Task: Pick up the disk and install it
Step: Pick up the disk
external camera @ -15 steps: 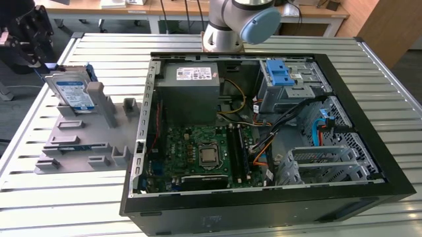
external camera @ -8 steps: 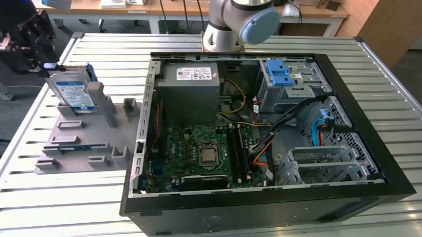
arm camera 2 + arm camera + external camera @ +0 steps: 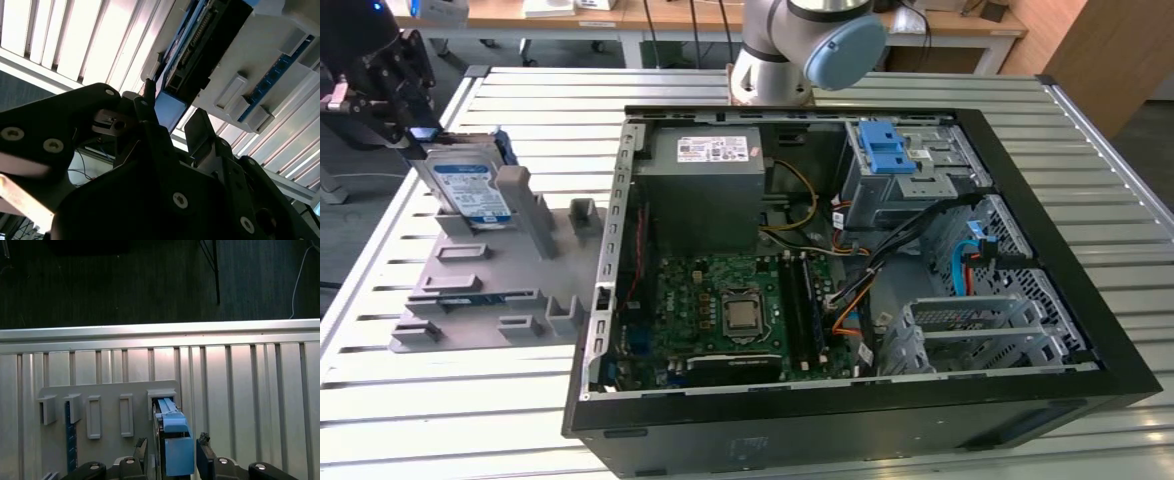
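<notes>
Pincer (image 3: 171, 446) spread apart, straddling the blue-framed disk (image 3: 464, 190), not clamped. Disk stands upright in grey rack (image 3: 494, 270) near a table (image 3: 454, 420) corner, beside open computer case (image 3: 1067, 250).

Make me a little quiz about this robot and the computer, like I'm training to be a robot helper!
1. True or false: the disk already sits inside the computer case.
2. Where does the disk stand? A) upright in the grey holder beside the case; B) in a cardboard box; C) on the floor.
3. Fill in: in the first wrist view, the gripper has a finger on each side of the disk's ____ frame.

Key: 1 false; 2 A; 3 blue.
</notes>
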Robot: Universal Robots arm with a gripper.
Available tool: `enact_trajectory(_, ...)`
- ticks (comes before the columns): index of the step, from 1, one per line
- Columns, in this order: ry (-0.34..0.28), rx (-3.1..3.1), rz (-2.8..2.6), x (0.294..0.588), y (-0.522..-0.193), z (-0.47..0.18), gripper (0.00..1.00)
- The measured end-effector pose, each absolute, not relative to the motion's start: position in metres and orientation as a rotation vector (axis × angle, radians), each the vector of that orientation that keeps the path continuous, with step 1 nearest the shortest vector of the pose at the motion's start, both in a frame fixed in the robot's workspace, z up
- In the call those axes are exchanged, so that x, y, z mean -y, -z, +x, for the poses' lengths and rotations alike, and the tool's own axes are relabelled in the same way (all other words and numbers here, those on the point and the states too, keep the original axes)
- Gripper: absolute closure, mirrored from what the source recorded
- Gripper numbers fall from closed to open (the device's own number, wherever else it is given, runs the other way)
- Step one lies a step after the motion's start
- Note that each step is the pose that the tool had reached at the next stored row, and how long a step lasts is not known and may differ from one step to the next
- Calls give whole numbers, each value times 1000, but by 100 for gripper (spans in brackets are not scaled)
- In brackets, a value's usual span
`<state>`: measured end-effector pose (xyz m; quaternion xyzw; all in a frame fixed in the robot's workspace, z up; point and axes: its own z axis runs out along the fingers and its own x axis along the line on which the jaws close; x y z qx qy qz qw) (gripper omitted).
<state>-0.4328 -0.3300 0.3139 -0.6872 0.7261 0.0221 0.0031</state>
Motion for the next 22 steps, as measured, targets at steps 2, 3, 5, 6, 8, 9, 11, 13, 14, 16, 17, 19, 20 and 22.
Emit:
enact_trajectory(2,-69,-2277,-2154,330,-314,-433,49)
enact_trajectory(3,-71,-2276,-2154,330,-314,-433,49)
enact_trajectory(5,-72,-2275,-2153,330,-314,-433,49)
enact_trajectory(6,-73,-2275,-2153,330,-314,-433,49)
enact_trajectory(8,-73,-2275,-2153,330,-314,-433,49)
enact_trajectory(9,-73,-2275,-2153,330,-314,-433,49)
enact_trajectory(11,-73,-2276,-2152,330,-314,-433,49)
enact_trajectory(13,-73,-2276,-2151,330,-313,-433,49)
enact_trajectory(14,-72,-2276,-2151,330,-312,-433,49)
enact_trajectory(16,-73,-2276,-2152,330,-310,-434,49)
enact_trajectory(17,-73,-2276,-2151,330,-309,-434,49)
enact_trajectory(19,-73,-2276,-2151,330,-306,-434,49)
enact_trajectory(20,-73,-2276,-2151,330,-305,-434,49)
enact_trajectory(22,-73,-2276,-2151,330,-301,-434,49)
